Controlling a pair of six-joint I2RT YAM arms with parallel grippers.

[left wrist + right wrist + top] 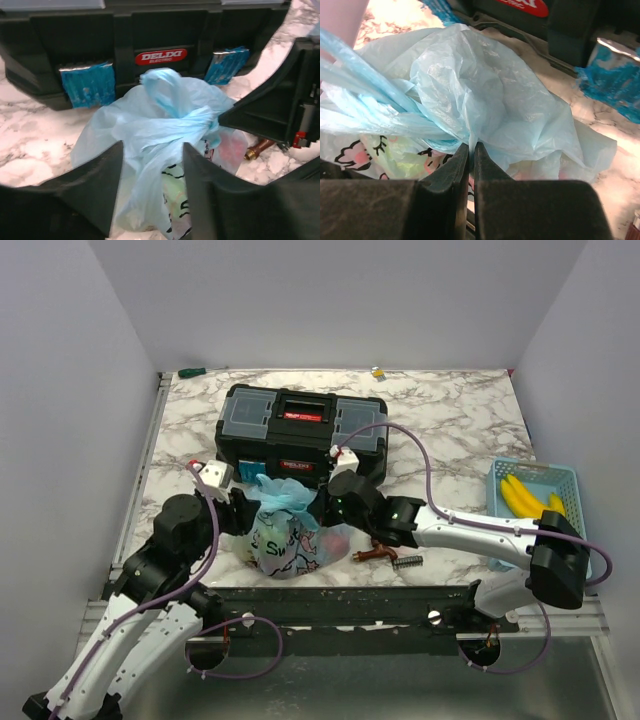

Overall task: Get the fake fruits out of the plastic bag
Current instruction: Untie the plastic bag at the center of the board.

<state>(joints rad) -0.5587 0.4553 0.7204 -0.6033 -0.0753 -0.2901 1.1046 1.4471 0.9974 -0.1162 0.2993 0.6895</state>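
1. While the right gripper (pixel 471 150) is pinching a thin fold of the plastic bag (pixel 485 95), that film is risking tearing or slipping free.
2. The bag is lying just before the toolbox (pixel 300 435), between both grippers; the left gripper (pixel 152 150) is standing spread about its side, holding nothing.
3. Lifting is risking hauling up the whole bag, with the fake fruits (pixel 229 147) trapped inside.
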